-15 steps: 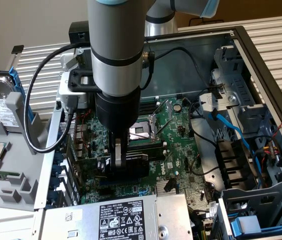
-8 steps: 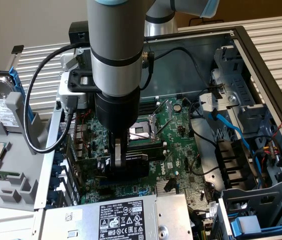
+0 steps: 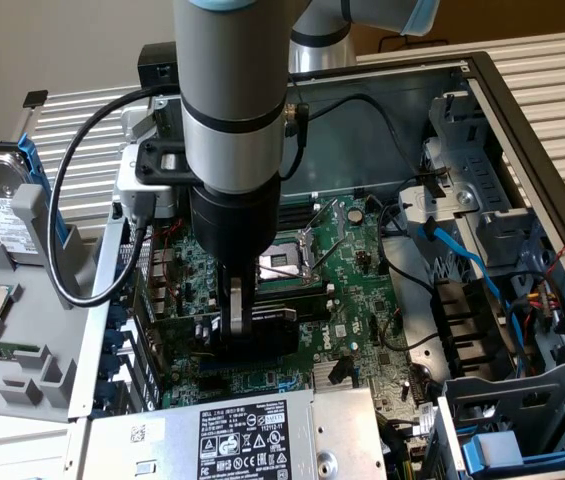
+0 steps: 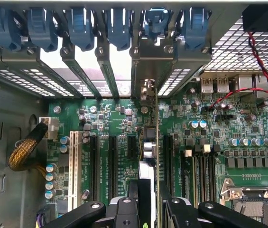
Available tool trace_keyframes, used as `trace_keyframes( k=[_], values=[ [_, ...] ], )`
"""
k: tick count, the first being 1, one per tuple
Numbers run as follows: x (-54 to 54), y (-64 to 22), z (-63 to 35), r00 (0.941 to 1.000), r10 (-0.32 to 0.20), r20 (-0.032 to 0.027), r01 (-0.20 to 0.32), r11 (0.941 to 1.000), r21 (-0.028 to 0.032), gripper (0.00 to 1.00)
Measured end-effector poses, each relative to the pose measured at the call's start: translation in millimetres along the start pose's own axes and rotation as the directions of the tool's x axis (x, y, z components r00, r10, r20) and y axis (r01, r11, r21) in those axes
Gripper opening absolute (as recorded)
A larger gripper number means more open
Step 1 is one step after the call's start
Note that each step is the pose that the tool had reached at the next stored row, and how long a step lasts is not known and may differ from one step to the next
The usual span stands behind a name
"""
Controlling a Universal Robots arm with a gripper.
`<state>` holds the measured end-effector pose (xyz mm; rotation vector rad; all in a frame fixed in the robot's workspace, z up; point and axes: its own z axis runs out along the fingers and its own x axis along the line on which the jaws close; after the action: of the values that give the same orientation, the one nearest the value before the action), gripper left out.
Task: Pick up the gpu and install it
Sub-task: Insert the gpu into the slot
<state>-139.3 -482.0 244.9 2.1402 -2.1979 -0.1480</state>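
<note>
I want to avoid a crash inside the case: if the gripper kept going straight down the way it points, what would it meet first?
The gripper is shut on the gpu, held on edge. Straight down, the card's lower edge would probably meet the motherboard at an expansion slot; how much gap remains is unclear.

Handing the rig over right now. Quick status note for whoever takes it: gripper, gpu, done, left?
Gripper: shut on the gpu, holding it edge-on and upright over the motherboard.
Gpu: down among the expansion slots, its silver bracket end toward the rear slot openings of the case. Whether its edge is seated in a slot cannot be told.
Done: gpu picked up and brought into the case.
Left: confirm it is fully seated, then release.
</note>
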Motion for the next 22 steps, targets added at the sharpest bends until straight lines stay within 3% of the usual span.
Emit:
trace_keyframes(
  k=[22],
  values=[
    [-0.4, 0.5, 2.8, 1.0, 0.0, 0.0006, 0.0, 1.0, 0.0041, 0.27]
  ],
)
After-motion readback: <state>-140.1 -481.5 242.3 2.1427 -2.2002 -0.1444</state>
